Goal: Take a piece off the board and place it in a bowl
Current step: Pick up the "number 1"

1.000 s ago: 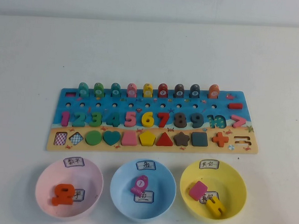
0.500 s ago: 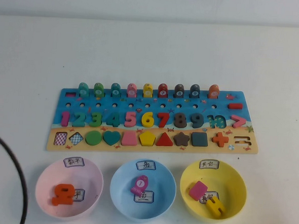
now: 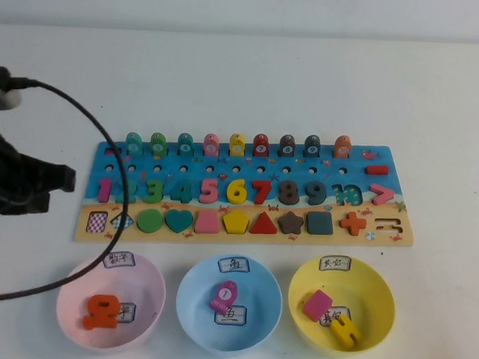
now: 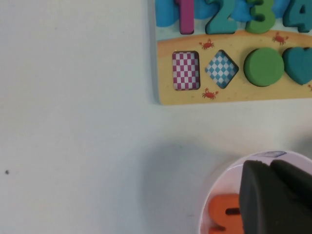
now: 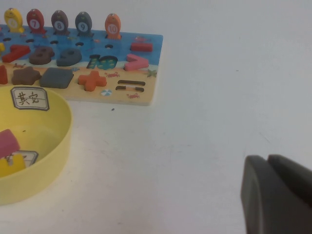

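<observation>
- Two grippers: left gripper [image 3: 61, 178] over bare counter [image 3: 24, 248] beside board [image 3: 386, 237] left edge, fingers shut.
- Magenta "1" piece [image 3: 104, 190] seated near that edge.
- Pink bowl [image 3: 75, 279] below, holding orange piece [image 3: 101, 311].
- Right gripper [image 5: 278, 195] over open counter past board's right edge.

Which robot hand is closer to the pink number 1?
Left. The left gripper is just beside the 1 at the board's left end. The right gripper is off past the board's other end.
</observation>
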{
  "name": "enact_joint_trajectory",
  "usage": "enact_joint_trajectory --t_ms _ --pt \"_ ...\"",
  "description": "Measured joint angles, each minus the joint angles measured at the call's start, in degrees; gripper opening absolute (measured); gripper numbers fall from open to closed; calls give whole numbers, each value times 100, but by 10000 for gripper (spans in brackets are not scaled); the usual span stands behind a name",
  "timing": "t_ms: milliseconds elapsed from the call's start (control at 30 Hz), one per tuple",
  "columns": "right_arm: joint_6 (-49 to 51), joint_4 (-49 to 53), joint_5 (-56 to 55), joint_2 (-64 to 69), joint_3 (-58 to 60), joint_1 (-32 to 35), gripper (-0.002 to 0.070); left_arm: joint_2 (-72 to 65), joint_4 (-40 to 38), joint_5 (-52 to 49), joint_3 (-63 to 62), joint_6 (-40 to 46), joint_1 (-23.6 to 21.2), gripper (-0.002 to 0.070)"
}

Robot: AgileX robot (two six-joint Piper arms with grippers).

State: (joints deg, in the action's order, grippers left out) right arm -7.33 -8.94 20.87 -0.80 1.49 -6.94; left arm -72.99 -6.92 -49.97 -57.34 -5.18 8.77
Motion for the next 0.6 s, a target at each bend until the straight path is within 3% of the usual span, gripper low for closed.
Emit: enact_joint_trajectory --t_ms 200,600 --pt "0 0 0 0 0 0 -18 -1065 0 -102 -627 4 306 -4" --pt "0 0 0 0 0 0 -18 -2486 153 -905 -2033 60 353 -4"
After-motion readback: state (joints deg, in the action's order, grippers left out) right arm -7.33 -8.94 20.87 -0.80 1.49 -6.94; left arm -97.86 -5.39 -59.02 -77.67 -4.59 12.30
